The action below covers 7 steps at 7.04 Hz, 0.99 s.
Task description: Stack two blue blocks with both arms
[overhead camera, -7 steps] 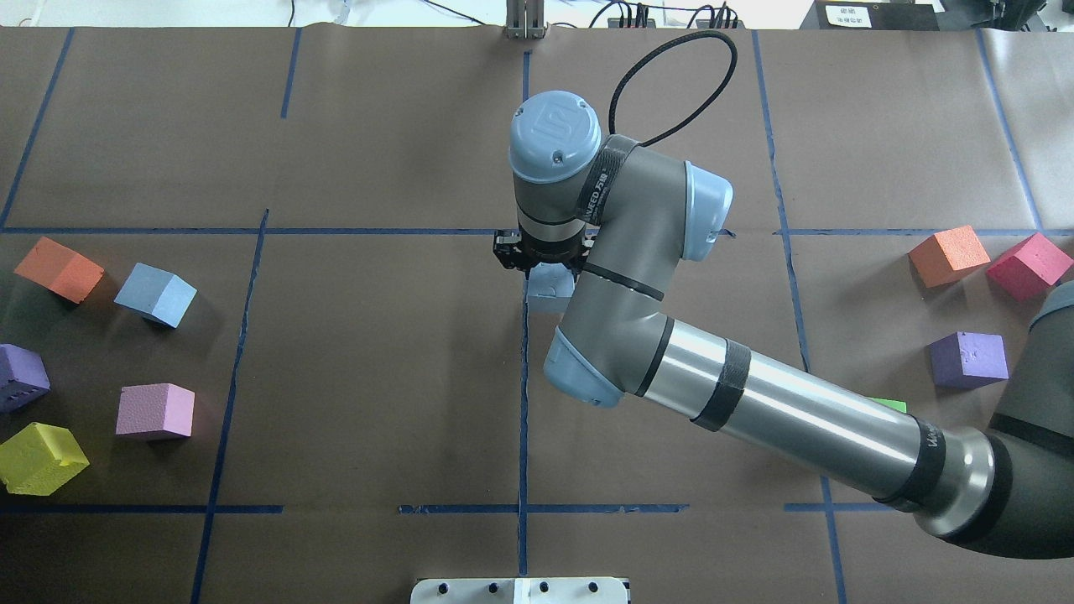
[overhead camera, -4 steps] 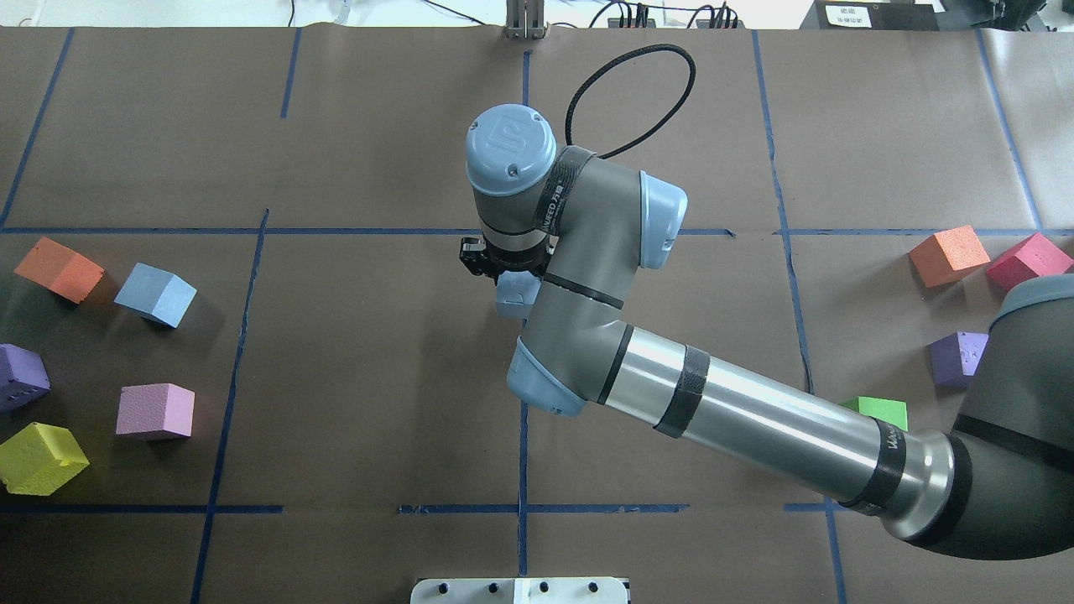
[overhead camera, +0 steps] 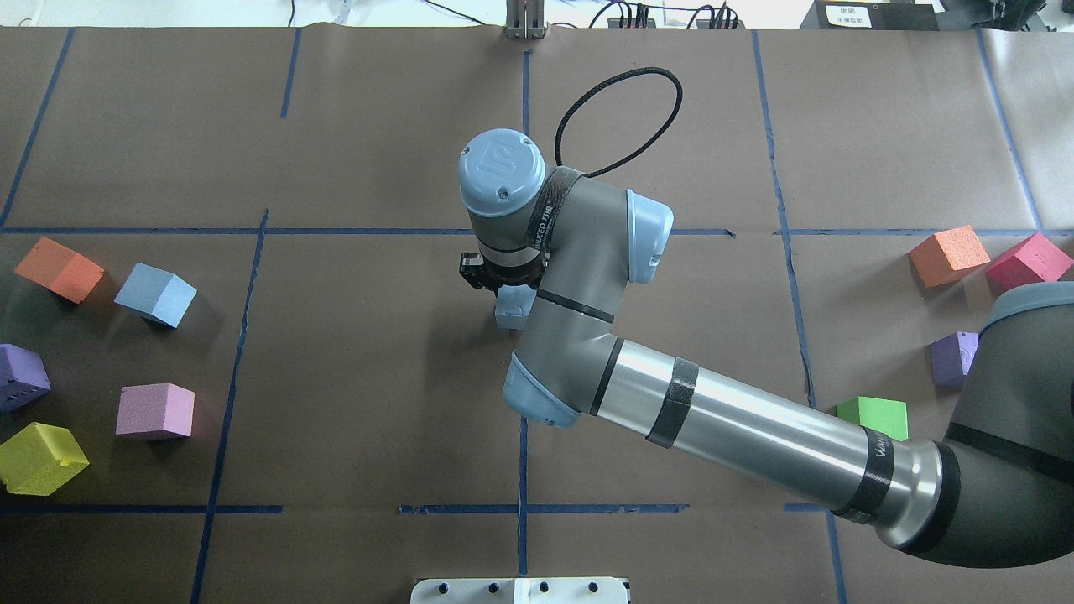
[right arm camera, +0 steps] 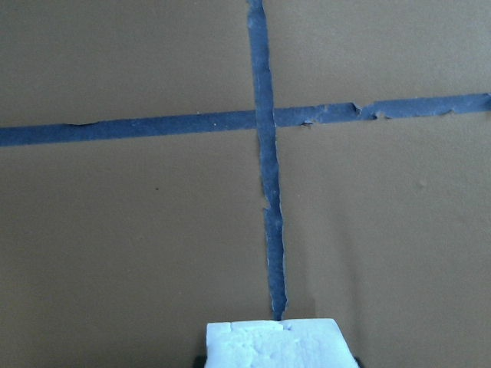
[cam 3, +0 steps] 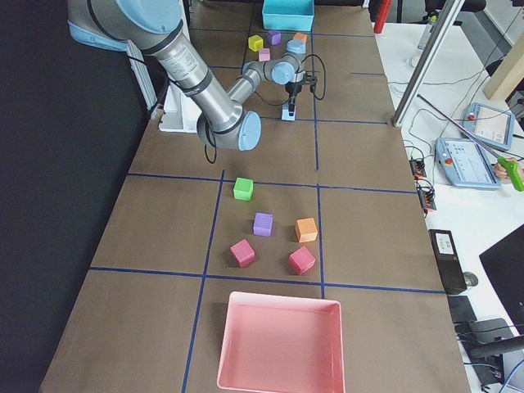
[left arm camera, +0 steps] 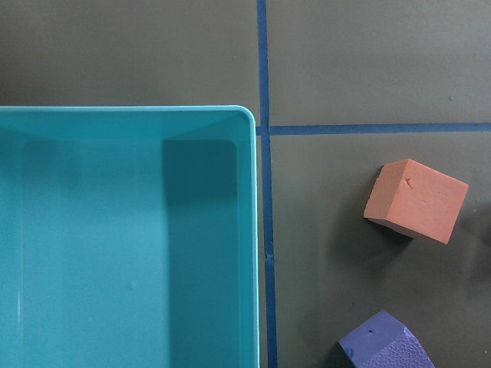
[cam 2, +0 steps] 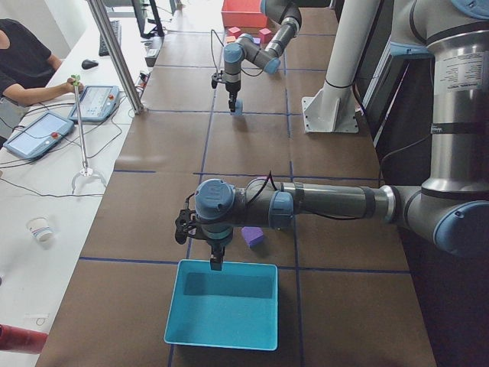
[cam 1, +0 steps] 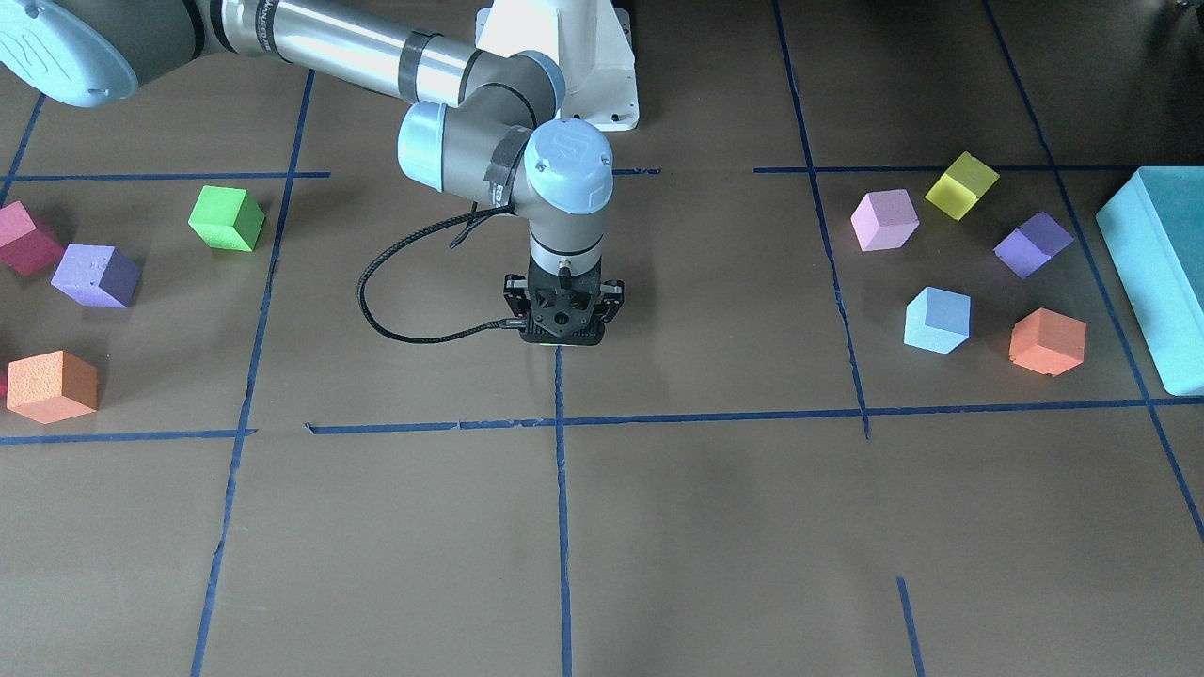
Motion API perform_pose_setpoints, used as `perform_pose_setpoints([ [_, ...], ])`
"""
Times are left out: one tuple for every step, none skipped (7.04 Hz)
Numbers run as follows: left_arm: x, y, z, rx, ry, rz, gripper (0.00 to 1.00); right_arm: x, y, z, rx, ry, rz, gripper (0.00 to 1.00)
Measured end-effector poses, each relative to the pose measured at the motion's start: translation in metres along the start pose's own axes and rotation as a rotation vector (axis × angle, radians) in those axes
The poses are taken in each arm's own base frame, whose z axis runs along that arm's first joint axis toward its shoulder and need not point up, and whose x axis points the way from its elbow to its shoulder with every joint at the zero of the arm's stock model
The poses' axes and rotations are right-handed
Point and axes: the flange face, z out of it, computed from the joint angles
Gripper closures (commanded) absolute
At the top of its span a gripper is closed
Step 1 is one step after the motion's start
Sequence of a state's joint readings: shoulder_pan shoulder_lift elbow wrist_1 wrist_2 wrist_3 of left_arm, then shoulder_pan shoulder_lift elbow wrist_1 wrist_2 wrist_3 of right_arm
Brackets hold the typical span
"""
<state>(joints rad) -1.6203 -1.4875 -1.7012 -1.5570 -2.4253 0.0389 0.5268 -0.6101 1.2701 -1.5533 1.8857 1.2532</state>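
**Right gripper's got one blue cube, the other sits way off to its left**

The right gripper is clamped on a pale blue foam cube. The wrist cam only catches the cube's top edge, which looks rough and crumbly and almost white in that light. I can't tell if the cube is touching the table or hanging just above it. Below and ahead of the gripper there's matte brown paper with blue tape lines crossing it, and the tape is a bit frayed at the edges.

The right arm has a grey body, a shiny silver forearm and light-blue joint caps. It reaches long across the table with the wrist turned straight down, and a black cable loops off beyond it.

Well apart from that gripper, out on its left, is a sky-blue foam cube. It's matte and sharp-cornered, sits skewed to the tape, and is just beside an orange foam cube.

The left gripper points down over one rim of a smooth teal plastic box with rounded corners. Whether its fingers are apart or together, I can't tell. The left arm has its forearm stretched out level and its wrist bent down.
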Motion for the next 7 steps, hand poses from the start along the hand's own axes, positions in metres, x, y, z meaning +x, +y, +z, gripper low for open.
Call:
perform_pose_setpoints([
  [0.000, -0.001, -0.001, 0.001, 0.000, 0.000, 0.00, 0.000, 0.000, 0.001, 0.001, -0.004, -0.003, 0.01],
  [0.000, -0.001, -0.001, 0.002, 0.000, 0.000, 0.00, 0.001, 0.000, 0.002, 0.005, -0.014, -0.008, 0.01],
  [0.001, -0.001, -0.001, 0.003, 0.000, 0.001, 0.00, 0.001, 0.000, 0.002, 0.008, -0.024, -0.009, 0.00],
  [0.001, -0.002, -0.001, 0.003, 0.000, 0.001, 0.00, 0.001, 0.000, 0.002, 0.009, -0.029, -0.011, 0.00],
  [0.001, -0.002, -0.001, 0.002, 0.000, 0.001, 0.00, 0.001, 0.000, 0.002, 0.011, -0.034, -0.017, 0.00],
  [0.001, -0.002, -0.001, 0.003, 0.000, 0.000, 0.00, -0.001, -0.001, -0.003, 0.016, -0.049, -0.023, 0.00],
  [0.001, -0.002, -0.002, 0.003, 0.000, -0.002, 0.00, -0.002, -0.003, -0.013, 0.021, -0.065, -0.024, 0.00],
])
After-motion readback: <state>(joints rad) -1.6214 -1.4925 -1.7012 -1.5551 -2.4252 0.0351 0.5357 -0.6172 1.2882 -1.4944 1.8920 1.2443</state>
